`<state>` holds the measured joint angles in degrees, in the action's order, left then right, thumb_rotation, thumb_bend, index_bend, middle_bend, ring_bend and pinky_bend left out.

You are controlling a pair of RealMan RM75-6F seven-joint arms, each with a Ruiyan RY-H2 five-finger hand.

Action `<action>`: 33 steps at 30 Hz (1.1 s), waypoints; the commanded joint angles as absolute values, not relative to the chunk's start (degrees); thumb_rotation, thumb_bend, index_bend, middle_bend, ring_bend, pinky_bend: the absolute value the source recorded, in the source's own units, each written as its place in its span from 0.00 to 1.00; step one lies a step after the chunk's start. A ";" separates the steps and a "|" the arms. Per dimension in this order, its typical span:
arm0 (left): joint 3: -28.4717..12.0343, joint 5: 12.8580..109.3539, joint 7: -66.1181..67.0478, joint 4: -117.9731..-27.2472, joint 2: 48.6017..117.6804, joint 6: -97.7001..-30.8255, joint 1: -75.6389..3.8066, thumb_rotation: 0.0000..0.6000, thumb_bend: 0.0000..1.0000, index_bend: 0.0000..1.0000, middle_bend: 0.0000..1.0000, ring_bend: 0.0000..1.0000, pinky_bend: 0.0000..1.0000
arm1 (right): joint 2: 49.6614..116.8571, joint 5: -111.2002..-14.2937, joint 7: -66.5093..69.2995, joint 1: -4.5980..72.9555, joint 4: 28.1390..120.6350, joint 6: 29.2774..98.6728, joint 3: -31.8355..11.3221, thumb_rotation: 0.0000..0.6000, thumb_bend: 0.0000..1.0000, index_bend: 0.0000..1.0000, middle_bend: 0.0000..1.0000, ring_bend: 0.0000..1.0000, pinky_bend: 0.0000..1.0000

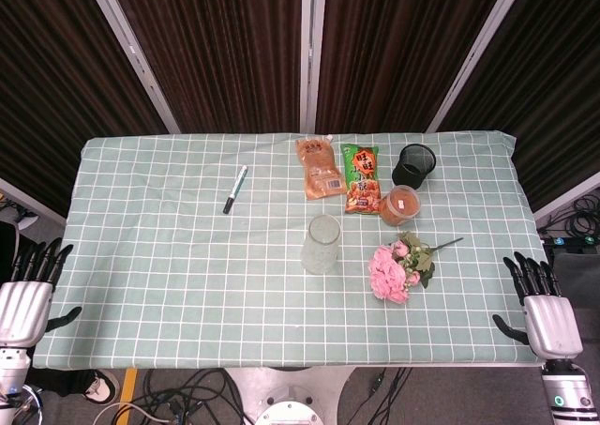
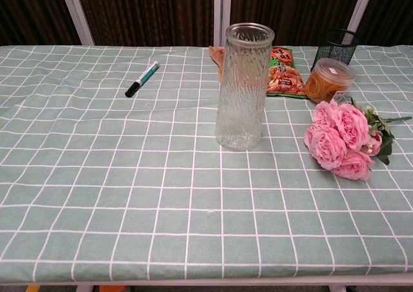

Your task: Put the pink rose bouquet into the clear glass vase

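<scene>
The pink rose bouquet [image 1: 398, 269] [image 2: 342, 140] lies on its side on the checked cloth, blooms toward me, stems pointing to the far right. The clear glass vase [image 1: 322, 245] [image 2: 242, 86] stands upright and empty just left of it, a short gap between them. My left hand [image 1: 25, 294] hangs open off the table's near left corner, fingers spread upward. My right hand [image 1: 542, 309] is open beyond the near right corner, well right of the bouquet. Neither hand shows in the chest view.
A marker pen [image 1: 234, 189] [image 2: 142, 78] lies at the far left of centre. Behind the vase are two snack packets [image 1: 319, 168] [image 1: 360, 176], an orange-filled tub [image 1: 400, 204] [image 2: 329, 79] and a black mesh cup [image 1: 414, 164] [image 2: 339, 44].
</scene>
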<state>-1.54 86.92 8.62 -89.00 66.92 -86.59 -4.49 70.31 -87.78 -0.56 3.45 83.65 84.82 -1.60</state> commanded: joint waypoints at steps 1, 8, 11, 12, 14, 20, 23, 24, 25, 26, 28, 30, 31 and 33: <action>-1.57 86.70 9.08 -89.33 66.95 -86.58 -4.44 1.00 0.00 0.08 0.00 0.00 0.02 | 70.24 -87.60 -1.52 3.78 83.74 84.52 -1.86 1.00 0.10 0.00 0.00 0.00 0.00; -1.48 86.75 8.51 -89.41 66.67 -86.95 -4.10 1.00 0.00 0.08 0.00 0.00 0.02 | 69.01 -87.94 -4.64 5.20 86.13 83.48 -2.59 1.00 0.10 0.00 0.00 0.00 0.00; -1.37 86.65 8.11 -89.33 66.28 -86.91 -3.94 1.00 0.00 0.08 0.00 0.00 0.02 | 68.55 -87.33 -6.88 6.10 87.17 81.61 -2.63 1.00 0.10 0.00 0.00 0.00 0.00; -1.37 86.22 7.97 -89.52 66.09 -86.50 -3.95 1.00 0.00 0.08 0.00 0.00 0.03 | 68.43 -87.08 -8.04 6.41 87.77 81.15 -2.77 1.00 0.10 0.00 0.00 0.00 0.00; -1.44 85.45 7.87 -89.91 65.78 -85.79 -4.02 1.00 0.00 0.08 0.00 0.00 0.04 | 68.39 -86.91 -9.55 7.03 88.43 80.47 -3.04 1.00 0.10 0.00 0.00 0.00 0.00; -1.36 85.51 6.62 -88.89 66.02 -85.41 -4.10 1.00 0.00 0.08 0.00 0.00 0.04 | 67.19 -86.37 -13.40 11.37 89.76 73.00 -2.96 1.00 0.10 0.00 0.00 0.00 0.00; -1.60 85.25 5.27 -87.51 66.79 -85.73 -3.92 1.00 0.00 0.08 0.00 0.00 0.04 | 67.09 -86.88 -11.20 14.50 89.60 68.37 -3.01 1.00 0.10 0.00 0.00 0.00 0.00; -1.64 85.08 4.72 -87.07 67.04 -85.73 -3.85 1.00 0.00 0.08 0.00 0.00 0.04 | 67.31 -86.89 -10.98 15.41 89.34 67.22 -3.18 1.00 0.10 0.00 0.00 0.00 0.00; -1.62 84.90 4.06 -86.49 67.29 -85.66 -3.74 1.00 0.00 0.08 0.00 0.00 0.04 | 67.79 -86.87 -11.31 16.58 88.90 65.88 -3.45 1.00 0.10 0.00 0.00 0.00 0.00; -1.56 84.84 3.67 -86.05 67.42 -85.61 -3.67 1.00 0.00 0.08 0.00 0.00 0.04 | 68.27 -86.74 -11.99 17.39 88.57 65.01 -3.68 1.00 0.10 0.00 0.00 0.00 0.00; -1.44 84.87 3.05 -85.14 67.64 -85.74 -3.46 1.00 0.00 0.08 0.00 0.00 0.04 | 69.65 -85.76 -14.57 19.07 88.14 62.99 -4.24 1.00 0.09 0.00 0.00 0.00 0.00; -1.36 85.31 2.16 -84.39 67.86 -86.30 -3.23 1.00 0.00 0.08 0.00 0.00 0.04 | 71.21 -84.45 -16.87 20.69 87.96 60.81 -4.70 1.00 0.08 0.00 0.00 0.00 0.00; -1.34 85.50 1.79 -84.05 67.94 -86.55 -3.14 1.00 0.00 0.08 0.00 0.00 0.04 | 71.90 -83.97 -17.71 21.37 87.73 59.93 -4.86 1.00 0.08 0.00 0.00 0.00 0.00; -1.35 85.78 1.29 -83.21 68.12 -86.95 -3.02 1.00 0.00 0.08 0.00 0.00 0.04 | 73.54 -82.93 -19.84 22.87 86.86 58.12 -5.12 1.00 0.08 0.00 0.00 0.00 0.00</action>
<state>-1.37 85.60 1.54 -83.51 67.99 -86.72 -3.13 71.40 -84.48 -17.23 20.72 87.87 60.59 -4.48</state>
